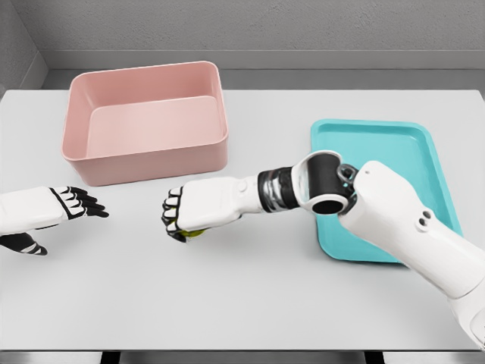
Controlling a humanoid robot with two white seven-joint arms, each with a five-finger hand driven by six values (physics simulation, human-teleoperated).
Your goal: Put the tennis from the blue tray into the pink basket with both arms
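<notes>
My right hand [182, 220] reaches across the middle of the table, left of the blue tray [424, 140]. Its fingers are curled around a yellow-green tennis ball [195, 233], of which only a sliver shows under the palm. The pink basket [148, 121] stands at the back left, behind and above the right hand. My left hand [76, 205] hovers at the left edge with its dark fingers spread and nothing in it, a short gap away from the right hand. The tray's visible floor holds nothing; my right forearm crosses its middle.
The white table [242, 303] runs to a front edge near the bottom of the view. A grey wall rises behind the table's back edge.
</notes>
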